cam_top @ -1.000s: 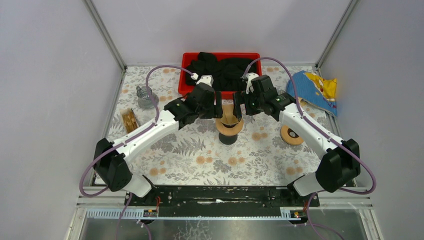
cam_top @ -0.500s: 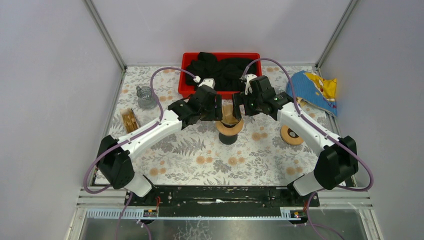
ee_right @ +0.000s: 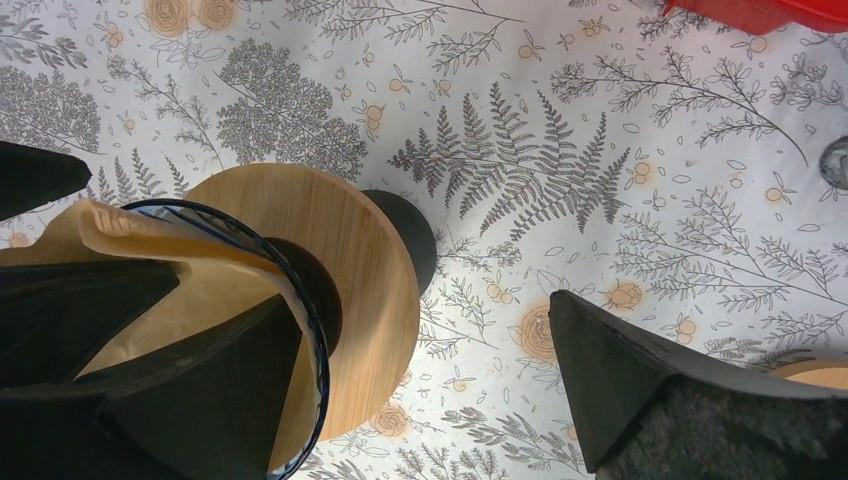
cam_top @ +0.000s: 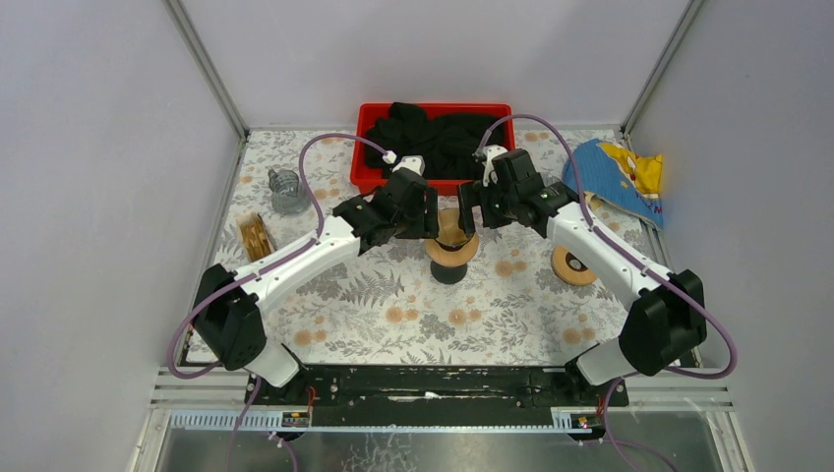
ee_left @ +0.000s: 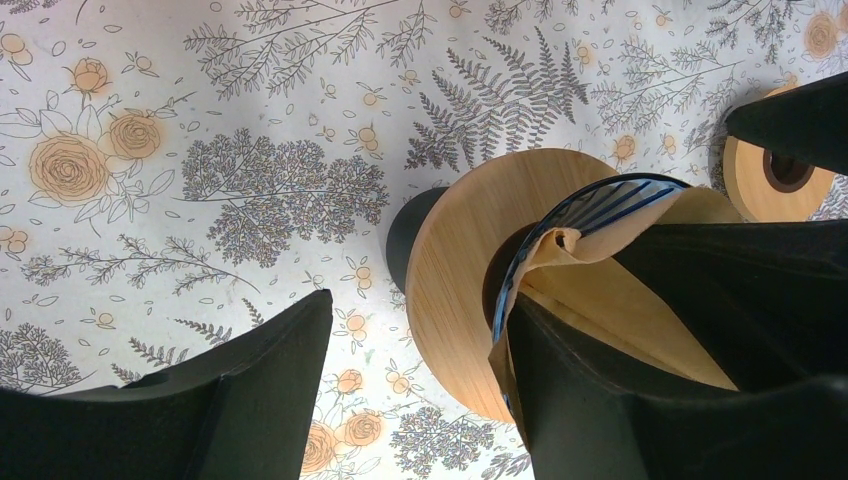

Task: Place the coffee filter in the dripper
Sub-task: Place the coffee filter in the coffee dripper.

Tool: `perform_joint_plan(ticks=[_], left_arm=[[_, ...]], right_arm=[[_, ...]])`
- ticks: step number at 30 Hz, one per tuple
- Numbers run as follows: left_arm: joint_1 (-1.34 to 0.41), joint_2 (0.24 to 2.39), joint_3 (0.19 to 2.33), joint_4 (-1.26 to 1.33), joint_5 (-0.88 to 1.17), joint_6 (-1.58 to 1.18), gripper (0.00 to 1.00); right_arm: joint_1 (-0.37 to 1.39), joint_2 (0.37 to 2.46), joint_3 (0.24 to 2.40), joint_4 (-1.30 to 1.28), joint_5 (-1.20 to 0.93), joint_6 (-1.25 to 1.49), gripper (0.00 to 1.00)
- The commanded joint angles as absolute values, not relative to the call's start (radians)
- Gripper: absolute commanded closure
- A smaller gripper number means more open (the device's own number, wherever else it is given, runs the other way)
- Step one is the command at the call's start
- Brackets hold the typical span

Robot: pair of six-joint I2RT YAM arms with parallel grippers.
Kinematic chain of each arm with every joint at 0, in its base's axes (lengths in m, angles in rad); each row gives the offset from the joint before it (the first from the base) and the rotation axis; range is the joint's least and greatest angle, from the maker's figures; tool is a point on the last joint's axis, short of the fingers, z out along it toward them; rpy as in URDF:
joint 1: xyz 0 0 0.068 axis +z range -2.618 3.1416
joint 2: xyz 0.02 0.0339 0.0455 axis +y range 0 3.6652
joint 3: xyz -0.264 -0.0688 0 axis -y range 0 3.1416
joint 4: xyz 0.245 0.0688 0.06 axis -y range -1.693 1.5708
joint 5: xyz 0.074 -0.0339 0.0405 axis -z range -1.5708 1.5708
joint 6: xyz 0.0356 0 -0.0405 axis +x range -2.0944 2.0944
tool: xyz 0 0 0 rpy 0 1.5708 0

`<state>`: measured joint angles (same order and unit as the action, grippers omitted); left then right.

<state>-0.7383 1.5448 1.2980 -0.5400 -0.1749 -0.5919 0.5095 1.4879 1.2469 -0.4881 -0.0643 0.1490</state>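
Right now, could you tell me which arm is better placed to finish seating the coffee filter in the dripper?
Probably the left. The left gripper has one finger inside the filter, right where its paper edge folds over the dripper. The right gripper also reaches in, but from the opposite side.

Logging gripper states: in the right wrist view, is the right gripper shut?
No. The right gripper stands wide open, one finger inside the coffee filter in the dripper, the other over the tablecloth.

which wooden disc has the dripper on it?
The centre disc, on the black stand: it carries the dripper and brown filter. The right disc lies bare on the table.
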Motion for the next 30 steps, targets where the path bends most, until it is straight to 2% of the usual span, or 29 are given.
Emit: perform_joint_plan(ticks=[1,14,30], left_arm=[[-0.733,1.542,1.290,-0.515,-0.164,-0.586,0.29],[-0.735,1.549,1.288,-0.515,-0.160,-0.587,0.29],[-0.737,1.542,1.279,-0.515,-0.154,-0.594,0.29]], right_arm=[[0.505,1.428,1.262,-0.474,-0.068,0.137,0.01],[0.506,1.442,1.249,-0.444,-0.122,0.145,0.01],[0.506,1.470,1.236,-0.456,-0.052,0.141,0.01]])
